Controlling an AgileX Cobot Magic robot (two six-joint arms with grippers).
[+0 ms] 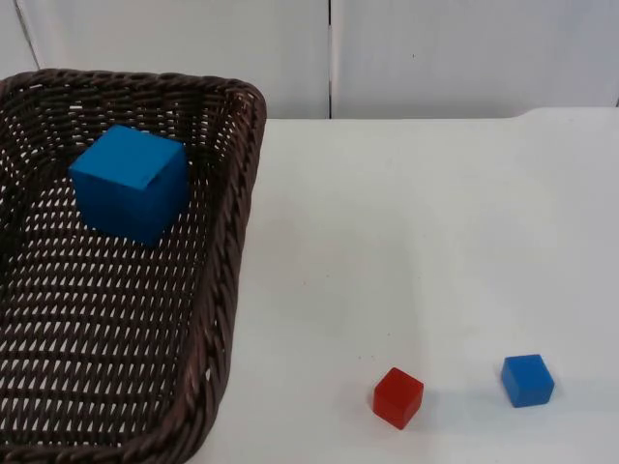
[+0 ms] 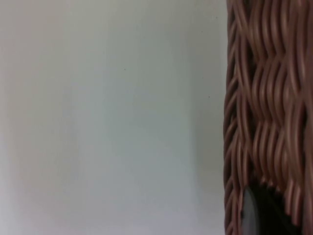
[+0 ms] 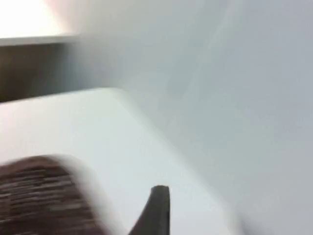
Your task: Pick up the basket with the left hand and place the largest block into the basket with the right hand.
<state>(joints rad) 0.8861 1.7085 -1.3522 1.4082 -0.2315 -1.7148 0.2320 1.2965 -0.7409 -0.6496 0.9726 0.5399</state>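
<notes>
A dark brown wicker basket [image 1: 227, 242] hangs raised at the left of the top view, tilted toward the camera. The largest block, a big blue cube [image 1: 131, 182], lies inside it near the far wall. In the left wrist view my left gripper [image 2: 259, 215] is shut on the basket's woven wall [image 2: 266, 98]. My right gripper [image 3: 159, 208] is above the white table, blurred by motion, facing the grey partition, with the basket's edge [image 3: 44, 196] off to its side and nothing seen in it.
A small red cube [image 1: 397, 397] and a small blue cube [image 1: 527, 380] sit on the white table [image 1: 416, 242] near the front right, a short gap between them. The grey partition wall [image 1: 435, 53] closes off the back.
</notes>
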